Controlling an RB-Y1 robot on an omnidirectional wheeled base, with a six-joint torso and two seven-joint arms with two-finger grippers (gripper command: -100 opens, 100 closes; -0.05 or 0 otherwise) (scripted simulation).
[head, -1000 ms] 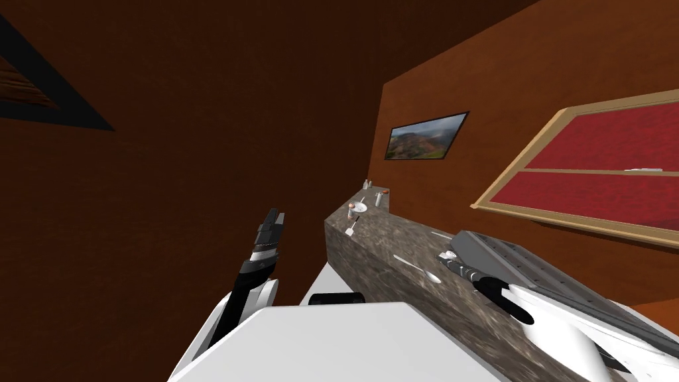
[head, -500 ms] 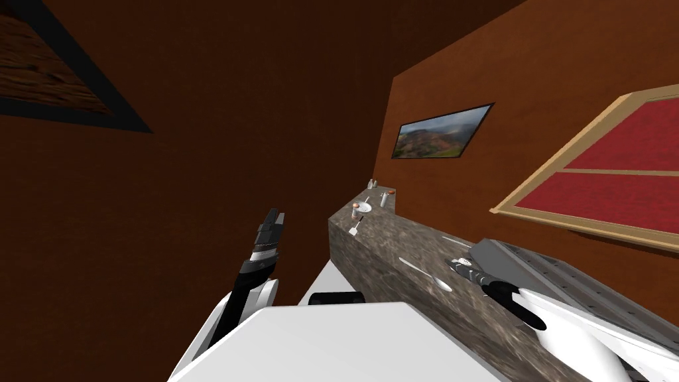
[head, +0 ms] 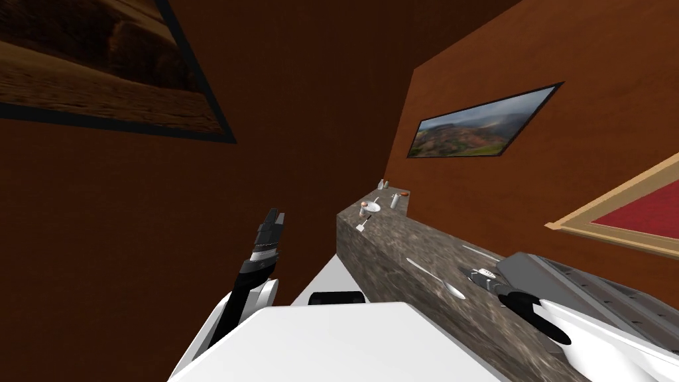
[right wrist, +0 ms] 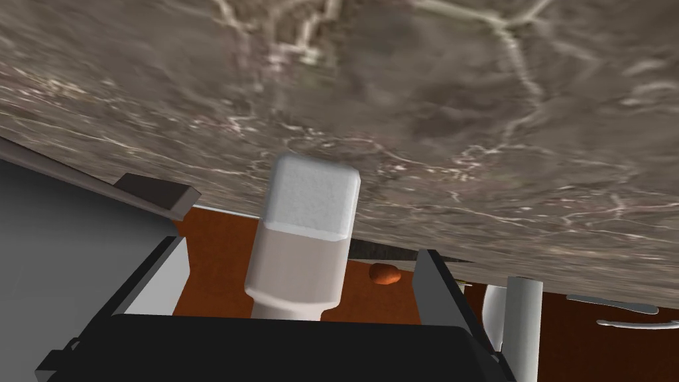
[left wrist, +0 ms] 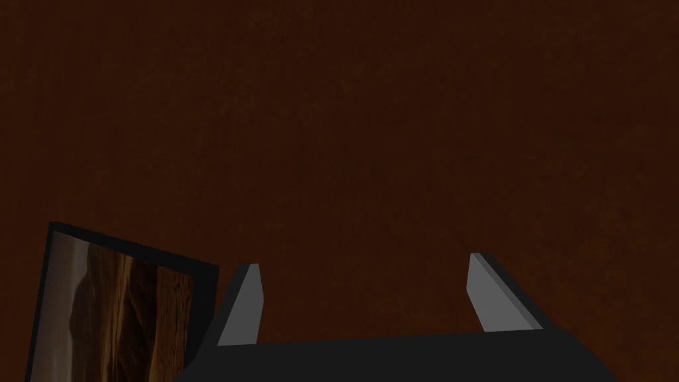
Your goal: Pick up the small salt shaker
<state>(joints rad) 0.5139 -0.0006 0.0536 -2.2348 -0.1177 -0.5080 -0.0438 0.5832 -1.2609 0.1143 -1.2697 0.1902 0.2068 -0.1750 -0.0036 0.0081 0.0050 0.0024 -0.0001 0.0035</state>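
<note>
1. The small white salt shaker (right wrist: 306,219), square-sided with a paler speckled base, sits between the two fingers of my right pincer (right wrist: 304,247).
2. Its long axis runs in line with those fingers. The capped end is at the pincer's dark body and the base points away from it, toward the grey-brown marbled stone bench (right wrist: 411,93) behind.
3. My right pincer is spread wide, with a gap on each side of the shaker, so neither finger touches it. I cannot tell whether its base rests on anything.
4. The wrist view gives those gaps, and the head view gives the placing. There, my right pincer (head: 475,272) lies low over the bench (head: 424,242), between a long silver spoon (head: 432,273) and a grey ridged slab (head: 583,285). It points toward the far end, where a small white plate (head: 373,207) lies well apart.
5. In the head view the shaker is too small to read.
6. My left pincer (head: 273,220) is raised at my left side, well apart from the bench, and its fingers (left wrist: 242,305) stand apart.
</note>
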